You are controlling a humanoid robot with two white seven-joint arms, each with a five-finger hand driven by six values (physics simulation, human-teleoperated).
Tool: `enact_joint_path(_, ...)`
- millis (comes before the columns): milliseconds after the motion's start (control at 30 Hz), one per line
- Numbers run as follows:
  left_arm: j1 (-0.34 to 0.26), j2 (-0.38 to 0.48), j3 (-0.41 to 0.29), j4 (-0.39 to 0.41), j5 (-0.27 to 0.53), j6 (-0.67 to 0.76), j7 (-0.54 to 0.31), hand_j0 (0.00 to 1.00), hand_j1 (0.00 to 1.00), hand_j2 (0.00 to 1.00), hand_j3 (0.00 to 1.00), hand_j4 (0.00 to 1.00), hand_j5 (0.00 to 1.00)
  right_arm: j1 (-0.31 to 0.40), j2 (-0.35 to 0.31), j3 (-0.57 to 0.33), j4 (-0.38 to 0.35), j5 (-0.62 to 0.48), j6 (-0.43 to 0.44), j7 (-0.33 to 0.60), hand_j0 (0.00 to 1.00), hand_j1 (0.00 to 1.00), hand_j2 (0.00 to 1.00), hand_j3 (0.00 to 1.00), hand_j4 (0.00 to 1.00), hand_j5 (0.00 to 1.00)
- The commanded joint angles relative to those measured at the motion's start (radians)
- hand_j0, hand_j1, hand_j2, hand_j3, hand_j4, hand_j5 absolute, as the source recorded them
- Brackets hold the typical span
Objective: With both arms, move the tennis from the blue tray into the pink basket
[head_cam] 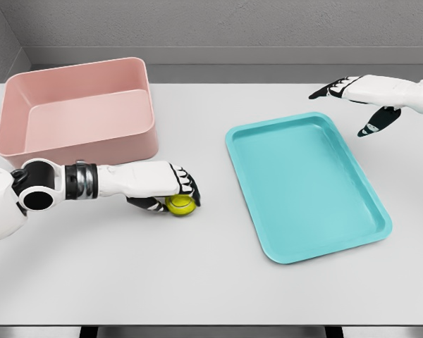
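A yellow-green tennis ball [181,205] lies on the white table, left of the blue tray [307,184] and in front of the pink basket [81,113]. My left hand [175,190] reaches in from the lower left, and its fingers are curled over the top of the ball, grasping it. The tray holds nothing. My right hand [356,98] hovers past the tray's far right corner, fingers spread and holding nothing.
The pink basket stands at the table's far left with its front wall [92,151] just behind my left forearm. The table's front edge [211,325] runs along the bottom. A grey wall rises behind the table.
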Motion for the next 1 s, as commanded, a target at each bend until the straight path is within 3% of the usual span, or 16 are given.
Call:
enact_joint_path(0, 0.0, 0.002, 0.001, -0.001, 0.006, 0.001, 0.001, 0.61, 0.61, 0.61, 0.61, 0.61, 0.61, 0.0, -0.001, -0.002, 0.0, -0.006, 0.002, -0.001, 1.0, 1.0, 1.0, 1.0, 1.0, 1.0)
enact_joint_path(367, 0.009, 0.007, 0.002, -0.011, 0.008, 0.001, 0.003, 0.56, 0.56, 0.56, 0.56, 0.56, 0.56, 0.0, -0.001, 0.0, 0.018, -0.004, 0.002, 0.001, 1.0, 1.0, 1.0, 1.0, 1.0, 1.0)
enact_joint_path(600, 0.008, 0.052, 0.021, -0.077, 0.022, 0.001, 0.001, 0.56, 0.56, 0.56, 0.56, 0.56, 0.56, 0.0, -0.001, 0.0, 0.02, -0.004, 0.002, 0.001, 1.0, 1.0, 1.0, 1.0, 1.0, 1.0)
enact_joint_path(967, 0.003, 0.119, 0.105, -0.113, 0.052, 0.001, 0.001, 0.56, 0.56, 0.56, 0.56, 0.56, 0.56, -0.002, -0.001, 0.0, 0.018, -0.004, 0.002, -0.001, 1.0, 1.0, 1.0, 1.0, 1.0, 1.0)
